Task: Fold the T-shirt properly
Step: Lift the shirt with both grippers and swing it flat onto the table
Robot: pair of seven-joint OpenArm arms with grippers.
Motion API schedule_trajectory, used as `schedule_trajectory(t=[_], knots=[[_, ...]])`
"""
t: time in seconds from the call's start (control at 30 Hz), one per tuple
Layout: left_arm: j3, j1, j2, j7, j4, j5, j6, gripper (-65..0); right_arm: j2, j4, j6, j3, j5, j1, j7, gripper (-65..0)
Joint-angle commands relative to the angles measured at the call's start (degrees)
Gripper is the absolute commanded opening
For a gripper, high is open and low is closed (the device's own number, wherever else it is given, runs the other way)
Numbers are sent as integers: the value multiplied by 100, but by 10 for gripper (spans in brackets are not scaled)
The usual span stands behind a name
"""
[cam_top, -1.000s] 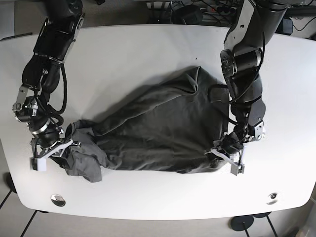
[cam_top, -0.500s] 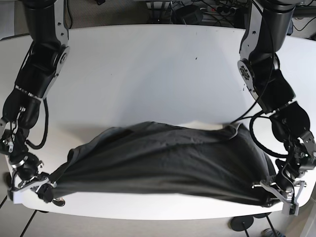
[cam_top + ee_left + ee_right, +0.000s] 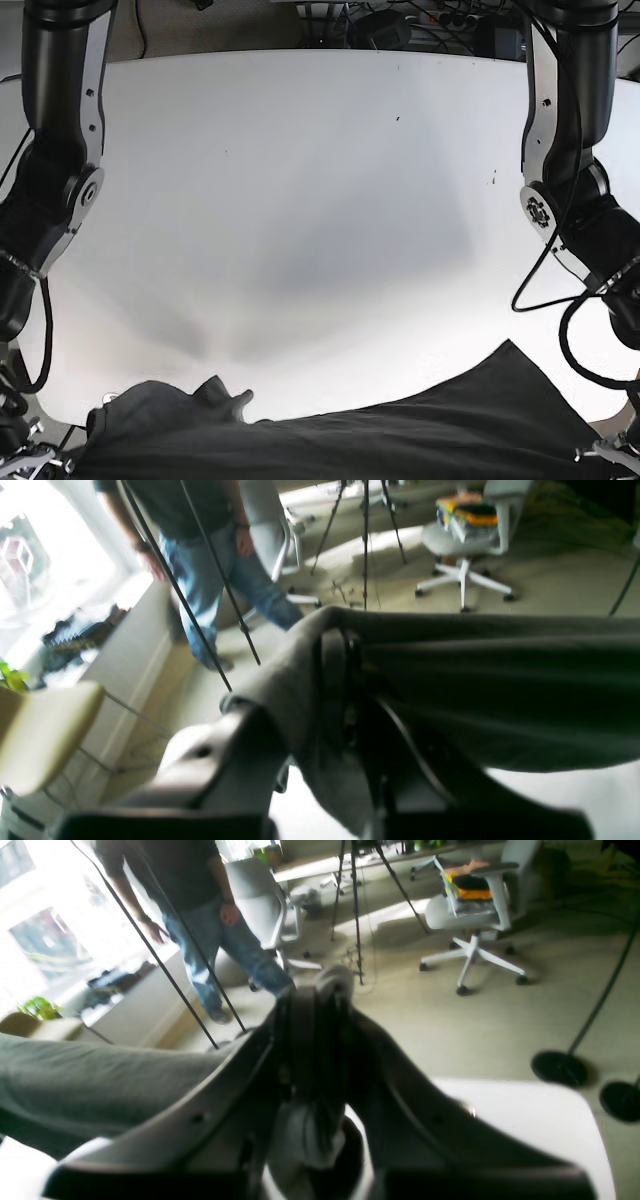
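**Dark T-shirt stretched between 2 grippers at the near table edge**

Left wrist view: the left gripper (image 3: 336, 690) is clamped on a corner of the T-shirt (image 3: 500, 690). Grey-black cloth wraps over the finger (image 3: 332, 680) and runs off to the right as a taut, wide band with long horizontal folds. Below the cloth a strip of the white table (image 3: 565, 795) shows. Behind, a person in jeans (image 3: 220, 575) stands near tripod legs (image 3: 365, 540), and an office chair (image 3: 462, 535) with a colourful pile on its seat stands on the floor.

Right wrist view: the right gripper (image 3: 312, 1040) is closed on a bunched bit of the T-shirt (image 3: 100, 1080), with a pale tuft of fabric sticking out above the tips and more gathered below between the 2 fingers. The cloth extends left from the gripper as a flat band. The white table (image 3: 525, 1120) edge lies beneath on the right. The same person (image 3: 200, 915), tripod (image 3: 355, 900) and chair (image 3: 470, 910) stand beyond.

Base view: the T-shirt (image 3: 400, 440) hangs across the bottom of the frame, over the table's (image 3: 300, 200) near edge, higher on the right and rumpled on the left. Both arms reach down the sides; only slivers of the left gripper (image 3: 612, 452) and right gripper (image 3: 30, 462) show at the bottom corners.
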Motion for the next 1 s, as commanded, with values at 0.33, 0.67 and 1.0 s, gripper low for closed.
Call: schedule_trajectory(t=[0.33, 0.67, 1.0], knots=[[-1074, 3003, -63, -103, 946, 3, -716, -644, -360, 1601, 24, 781, 823, -4039, 134, -628], [-1883, 5587, 157, -103, 1737, 3, -716, -646, -483, 2384, 24, 1255, 1403, -6483, 134, -628], [-2463, 6730, 183, -103, 1720, 3, -716, -643, -913, 2551, 24, 1352, 1395, -7617, 134, -628]])
